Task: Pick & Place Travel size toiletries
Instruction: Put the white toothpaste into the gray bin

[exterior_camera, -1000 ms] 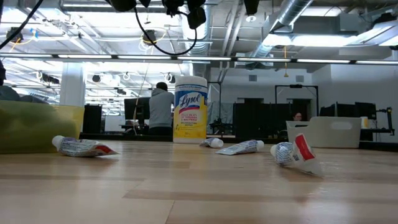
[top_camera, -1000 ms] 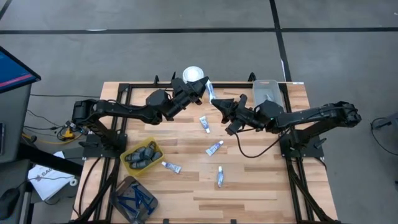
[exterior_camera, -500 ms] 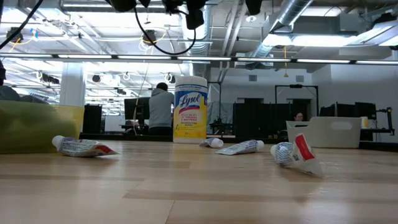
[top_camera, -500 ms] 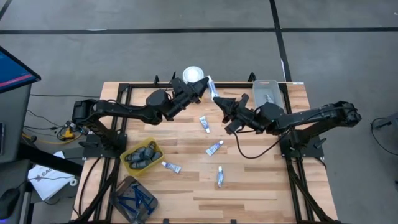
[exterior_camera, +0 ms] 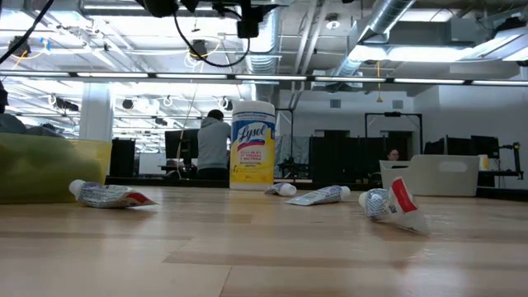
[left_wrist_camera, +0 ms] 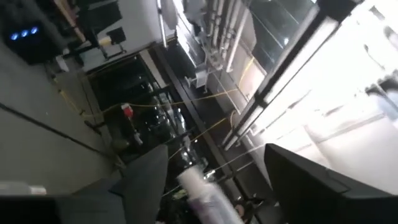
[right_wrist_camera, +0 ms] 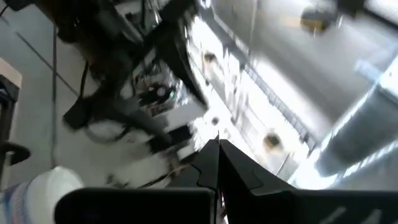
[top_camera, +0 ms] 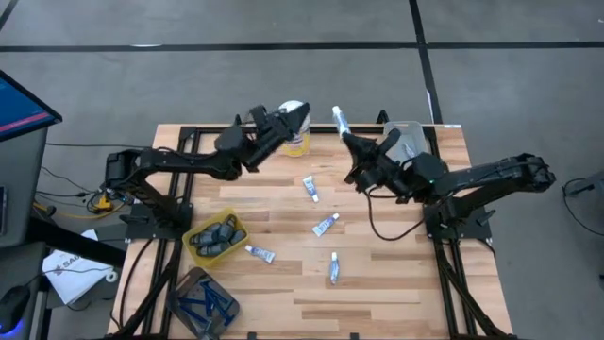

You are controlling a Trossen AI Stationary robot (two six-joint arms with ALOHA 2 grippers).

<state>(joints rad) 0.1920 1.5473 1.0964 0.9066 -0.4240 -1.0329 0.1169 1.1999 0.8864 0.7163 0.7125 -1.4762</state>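
Observation:
A small white tube with blue print (top_camera: 338,118) stands out from my right gripper (top_camera: 347,140), which is shut on it above the table's far middle. My left gripper (top_camera: 286,121) is open beside the tall white canister (top_camera: 297,142). In the left wrist view its fingers (left_wrist_camera: 149,180) stand wide apart, and the tube (left_wrist_camera: 205,193) shows past them, untouched. More white tubes lie flat on the wood: (top_camera: 310,189), (top_camera: 326,225), (top_camera: 260,253). Dark grey sticks fill a yellow bin (top_camera: 215,238). My right gripper pinches the tube's lower end (top_camera: 343,132) between its two shut fingers. The fingers come from the table's right side, slanting up. The tube points on past the fingertips toward the far edge, lifted clear of the table. The exact place of contact is too small to make out.
A pale bin (top_camera: 404,140) stands at the far right, just behind my right arm. A dark bin of thin blue sticks (top_camera: 203,302) sits at the near left corner. Another tube (top_camera: 333,268) lies near the table's middle. Black frame rails run along the table's sides.
My left gripper has opened, let go of the tube and drawn back toward the table's left, over the canister. My right gripper, still shut on the tube, has carried it toward the far edge and a little to the right.

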